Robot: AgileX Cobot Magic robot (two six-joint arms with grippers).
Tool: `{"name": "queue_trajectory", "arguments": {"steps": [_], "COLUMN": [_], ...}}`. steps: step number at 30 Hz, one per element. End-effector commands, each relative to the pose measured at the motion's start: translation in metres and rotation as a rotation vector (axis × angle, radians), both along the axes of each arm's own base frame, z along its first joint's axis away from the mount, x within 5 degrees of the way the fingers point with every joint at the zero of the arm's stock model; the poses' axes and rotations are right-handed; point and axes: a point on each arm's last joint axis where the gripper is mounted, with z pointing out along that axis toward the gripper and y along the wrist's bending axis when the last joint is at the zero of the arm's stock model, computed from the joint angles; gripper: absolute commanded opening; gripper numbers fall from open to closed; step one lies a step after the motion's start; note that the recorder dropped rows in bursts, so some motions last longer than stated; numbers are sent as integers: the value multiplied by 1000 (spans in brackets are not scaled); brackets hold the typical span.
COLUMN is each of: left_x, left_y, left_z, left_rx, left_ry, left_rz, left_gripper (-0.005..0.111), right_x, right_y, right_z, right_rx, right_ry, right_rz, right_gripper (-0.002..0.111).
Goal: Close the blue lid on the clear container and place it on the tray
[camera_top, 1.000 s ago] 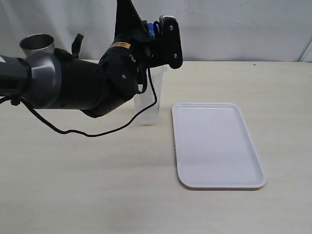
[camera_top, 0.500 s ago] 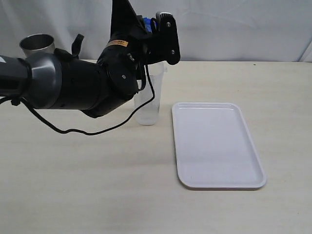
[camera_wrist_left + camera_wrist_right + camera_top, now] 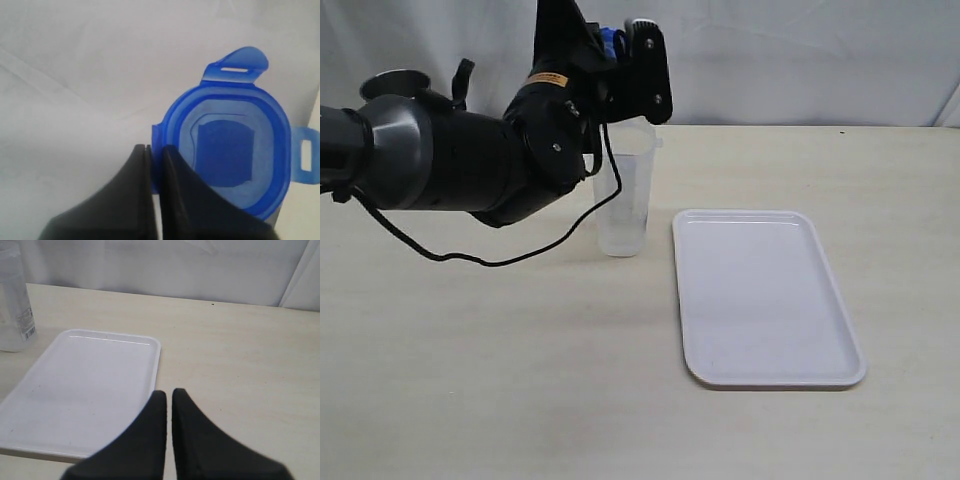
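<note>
A white cloth backdrop with soft folds closes off the back of the scene. In front of it lies a pale beige tabletop with a faint wood grain. The black and grey left arm reaches in from the left, with a black cable drooping in the air below it. The tray lies flat on the right half, with nothing on it. The clear container stands upright just beside the tray's left edge, its rim uncovered. A steel cup sits at the far left, partly hidden by the arm. The left end effector pinches 1 edge of the blue lid, held in the air above the container. The right end effector is pressed together with nothing in it, near the tray.
</note>
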Motion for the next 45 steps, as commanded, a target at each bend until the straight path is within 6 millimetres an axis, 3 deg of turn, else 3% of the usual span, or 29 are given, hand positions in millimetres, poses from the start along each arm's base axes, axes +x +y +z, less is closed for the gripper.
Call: {"name": "queue_trajectory", "arguments": {"steps": [1, 15, 28, 45], "left_x": [7, 10, -1, -3], "left_y": [14, 8, -6, -7], "left_z": [8, -8, -4, -6], "left_rx": [-80, -110, -92, -73], "left_ry": [-63, 130, 74, 94], "left_rz": [52, -74, -88, -73], "left_gripper": [0, 0, 0, 0], "right_x": [0, 0, 0, 0], "right_y": [0, 0, 0, 0], "right_z": [0, 0, 0, 0], "right_rx": [1, 1, 1, 1], "right_ry": [-12, -12, -12, -12], "right_rz": [-3, -3, -3, -3], "right_gripper": [4, 4, 4, 4]}}
